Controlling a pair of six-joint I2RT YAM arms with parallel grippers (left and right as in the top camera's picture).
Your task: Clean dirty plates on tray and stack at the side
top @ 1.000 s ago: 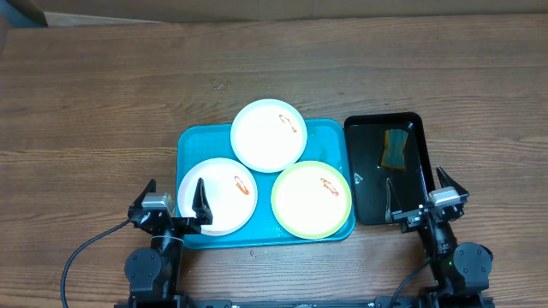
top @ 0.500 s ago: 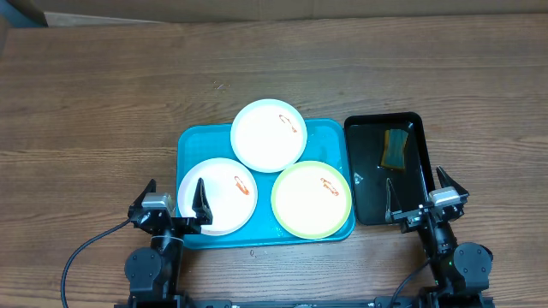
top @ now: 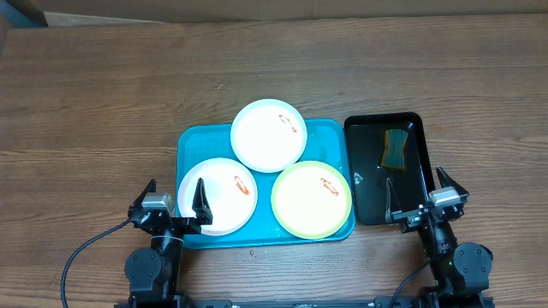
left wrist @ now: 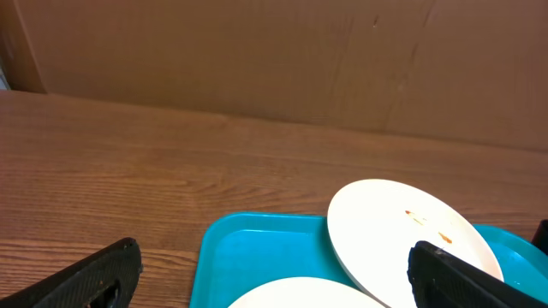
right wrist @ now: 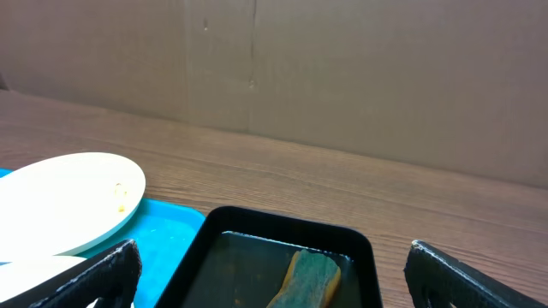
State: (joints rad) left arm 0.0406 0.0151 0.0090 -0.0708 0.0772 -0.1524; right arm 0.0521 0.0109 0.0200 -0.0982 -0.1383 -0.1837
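Plates (top: 269,135), three, orange-smeared, are found unwiped on the tray (top: 330,141); left gripper (top: 175,201) and right gripper (top: 416,186) are parked agape and empty at the near edge; the sponge (top: 395,148) in the black tray (top: 370,192) is judged needed first.

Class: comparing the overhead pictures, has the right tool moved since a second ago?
No. The right tool stays put at the near edge of the black tray.

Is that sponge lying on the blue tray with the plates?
No, the sponge lies in the black tray, which sits beside the blue tray.
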